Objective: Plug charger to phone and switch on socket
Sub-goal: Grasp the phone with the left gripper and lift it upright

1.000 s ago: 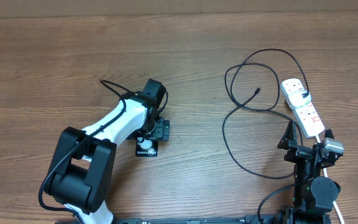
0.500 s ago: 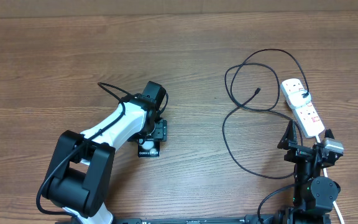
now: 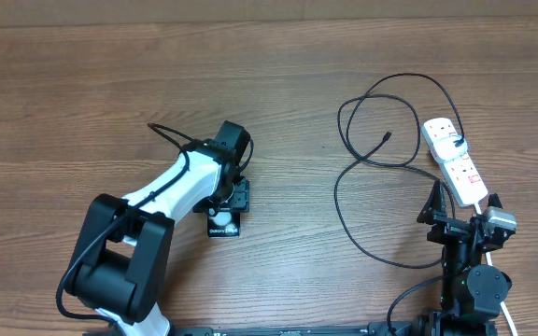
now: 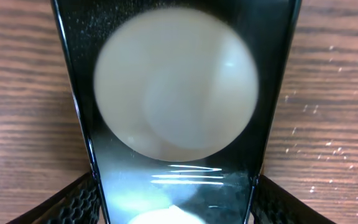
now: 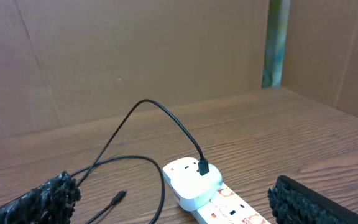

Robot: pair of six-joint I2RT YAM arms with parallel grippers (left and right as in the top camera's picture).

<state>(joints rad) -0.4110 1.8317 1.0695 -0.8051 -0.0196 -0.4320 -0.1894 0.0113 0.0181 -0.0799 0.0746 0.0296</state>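
Left gripper [image 3: 234, 198] pinched the phone [image 4: 176, 112] by its long edges near mid-table, likely to steady it for plugging. The right gripper [image 3: 460, 210] stood spread beside the socket [image 3: 454, 159], whose charger [image 3: 334, 196] lay looped, plug tip [image 3: 387, 137] loose.

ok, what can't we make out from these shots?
- Phone: overhead, the left arm covers most of it; left wrist, its black face shows a large pale circle, port not in frame.
- Left hand: fingers flank the phone, but contact is unclear, cut off by the lower edge.
- Socket switches: overhead too small to read on or off; right wrist, lower edge crops them.
- Charger tip: too small to tell the connector type.
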